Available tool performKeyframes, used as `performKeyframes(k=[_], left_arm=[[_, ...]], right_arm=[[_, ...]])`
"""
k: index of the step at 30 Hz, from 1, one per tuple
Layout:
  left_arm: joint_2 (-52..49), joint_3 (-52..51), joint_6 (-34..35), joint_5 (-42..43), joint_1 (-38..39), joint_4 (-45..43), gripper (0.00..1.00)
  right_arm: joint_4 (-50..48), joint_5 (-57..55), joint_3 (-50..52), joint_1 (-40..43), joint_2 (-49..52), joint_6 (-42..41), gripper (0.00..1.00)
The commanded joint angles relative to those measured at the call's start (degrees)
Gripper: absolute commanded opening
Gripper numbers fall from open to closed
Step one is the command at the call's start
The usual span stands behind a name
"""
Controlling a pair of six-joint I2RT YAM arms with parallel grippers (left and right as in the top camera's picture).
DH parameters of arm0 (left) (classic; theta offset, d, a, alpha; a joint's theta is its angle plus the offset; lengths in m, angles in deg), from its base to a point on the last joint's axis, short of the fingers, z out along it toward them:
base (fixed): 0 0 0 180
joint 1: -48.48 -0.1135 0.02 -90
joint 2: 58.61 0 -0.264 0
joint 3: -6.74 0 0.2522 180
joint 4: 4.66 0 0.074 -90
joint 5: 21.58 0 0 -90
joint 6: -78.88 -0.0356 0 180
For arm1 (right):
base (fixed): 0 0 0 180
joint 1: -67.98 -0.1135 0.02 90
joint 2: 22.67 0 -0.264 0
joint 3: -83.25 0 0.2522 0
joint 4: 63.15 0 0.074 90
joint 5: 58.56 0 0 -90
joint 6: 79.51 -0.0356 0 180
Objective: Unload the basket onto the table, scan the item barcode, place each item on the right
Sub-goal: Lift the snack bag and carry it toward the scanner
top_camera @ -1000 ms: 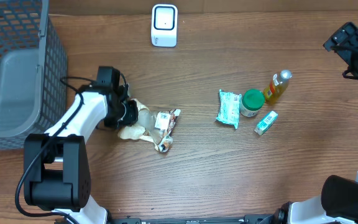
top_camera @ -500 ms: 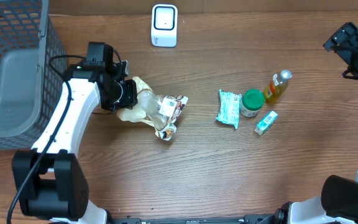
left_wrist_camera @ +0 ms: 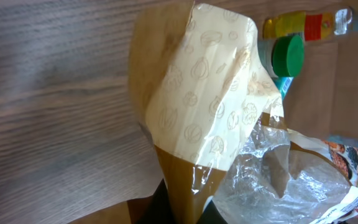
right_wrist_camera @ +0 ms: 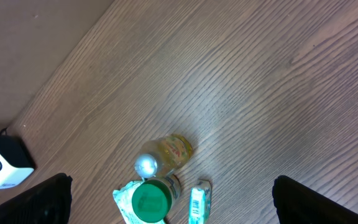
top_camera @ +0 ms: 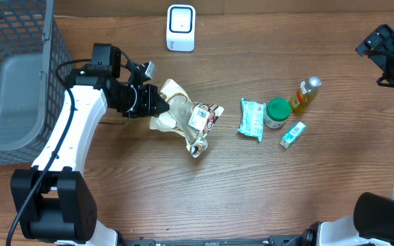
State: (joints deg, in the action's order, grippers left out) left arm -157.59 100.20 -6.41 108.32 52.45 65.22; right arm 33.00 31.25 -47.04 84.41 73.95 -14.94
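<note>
The item is a crumpled snack bag (top_camera: 183,113) of tan paper and clear film, with a white barcode label (top_camera: 198,117) facing up. My left gripper (top_camera: 149,102) is shut on the bag's left end and holds it just left of the table's middle. In the left wrist view the bag (left_wrist_camera: 210,106) fills the middle and lower right, and its tan edge is pinched between the dark jaws of the left gripper (left_wrist_camera: 185,208). The white scanner (top_camera: 180,27) stands at the back edge, beyond the bag. My right gripper (top_camera: 390,55) hangs open at the far right, high above the table, holding nothing.
A grey mesh basket (top_camera: 57,61) fills the left edge. Right of the bag lie a teal packet (top_camera: 252,119), a green-lidded jar (top_camera: 277,113), a yellow bottle (top_camera: 306,95) and a small teal box (top_camera: 293,134). The right wrist view shows the bottle (right_wrist_camera: 166,152) and the jar (right_wrist_camera: 151,200).
My left gripper has carried the bag to the right and toward the back of the table, nearer the scanner. The right arm has not moved.
</note>
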Motion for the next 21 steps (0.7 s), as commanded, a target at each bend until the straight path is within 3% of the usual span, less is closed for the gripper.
performKeyframes(k=[1,5,10,14,21], left_arm=[[1.3,5.5,1.8,-6.8,-0.2,1.1,0.04],[1.3,16.2,4.2,-23.1,2.3,3.3,0.04],[1.3,27.3,5.0,-54.9,9.2,-3.3,0.04],[0.3,27.5,-3.8,-72.6,14.7,-18.0,0.04],[-7.9,27.5,-27.6,-87.0,19.4,-45.0,0.04]], right_arm=[[-0.2,0.3,0.1,0.1,0.0,0.2,1.0],[-0.2,0.3,0.1,0.1,0.0,0.2,1.0],[-0.2,0.3,0.1,0.1,0.0,0.2,1.0],[-0.2,0.3,0.1,0.1,0.0,0.2,1.0],[-0.2,0.3,0.1,0.1,0.0,0.2,1.0]])
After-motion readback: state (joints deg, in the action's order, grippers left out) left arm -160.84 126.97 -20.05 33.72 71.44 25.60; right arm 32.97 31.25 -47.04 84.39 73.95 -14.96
